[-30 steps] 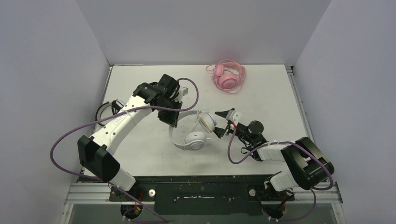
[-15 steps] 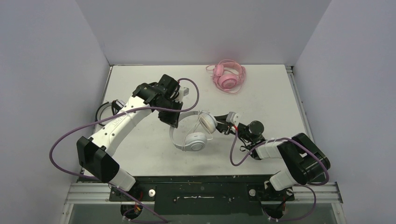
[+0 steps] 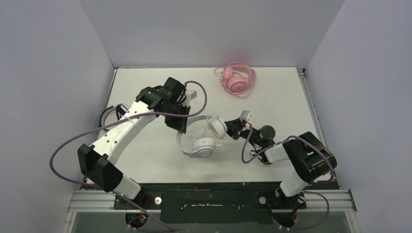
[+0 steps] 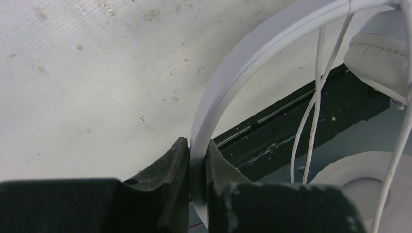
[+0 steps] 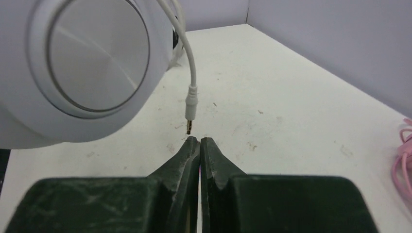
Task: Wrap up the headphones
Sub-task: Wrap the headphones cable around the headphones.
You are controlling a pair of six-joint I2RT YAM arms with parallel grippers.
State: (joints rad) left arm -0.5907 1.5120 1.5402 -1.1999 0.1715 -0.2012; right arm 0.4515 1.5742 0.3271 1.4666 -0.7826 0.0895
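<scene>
Your left gripper (image 4: 197, 148) clamps the white headphones' (image 3: 204, 146) stiff, light headband (image 4: 228, 82) above the bench (image 3: 277, 97) centre; your right gripper (image 5: 199, 142), pinched empty, had best take the limp, slippery cable (image 5: 187, 53) above its dangling plug (image 5: 190, 115).

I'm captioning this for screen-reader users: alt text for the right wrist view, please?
The right gripper, jaws shut and empty, sits just below the jack plug dangling on a white cable from the white headphones, whose round earcup fills the upper left. A pink cable peeks in at the right edge.
</scene>
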